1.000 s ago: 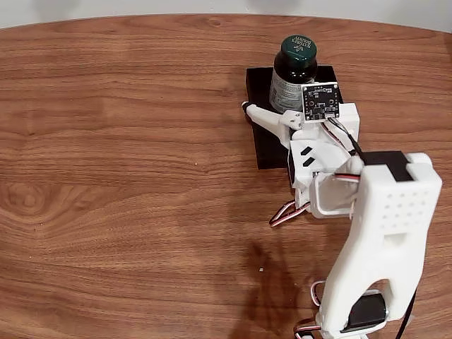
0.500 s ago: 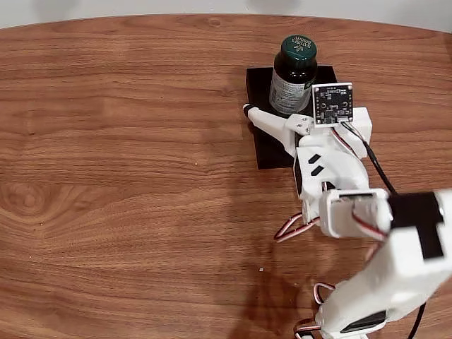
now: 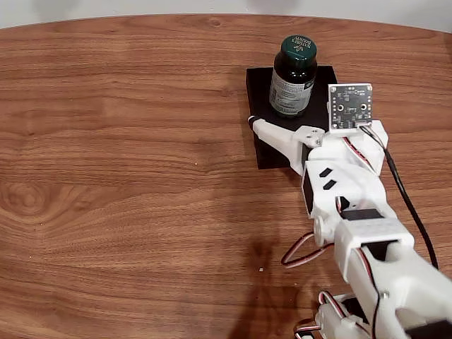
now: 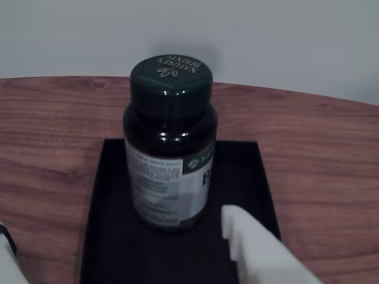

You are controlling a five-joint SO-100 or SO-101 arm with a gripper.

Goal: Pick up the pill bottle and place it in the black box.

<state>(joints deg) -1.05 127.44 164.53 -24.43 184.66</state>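
Inside the black box (image 3: pixel 263 145) on the wood tabletop (image 3: pixel 127 176), the pill bottle (image 4: pixel 170 142) stands upright: dark glass, green cap with pale print, white label. Claw (image 3: pixel 296 131) sits just in front, spread wide, holding nothing.

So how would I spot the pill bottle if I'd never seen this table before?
Find the wooden table, then the flat black box near its far edge. Standing upright in it is the pill bottle: a small dark cylinder with a green cap and white label, the tall rounded thing there, unlike the white robot gripper beside it.
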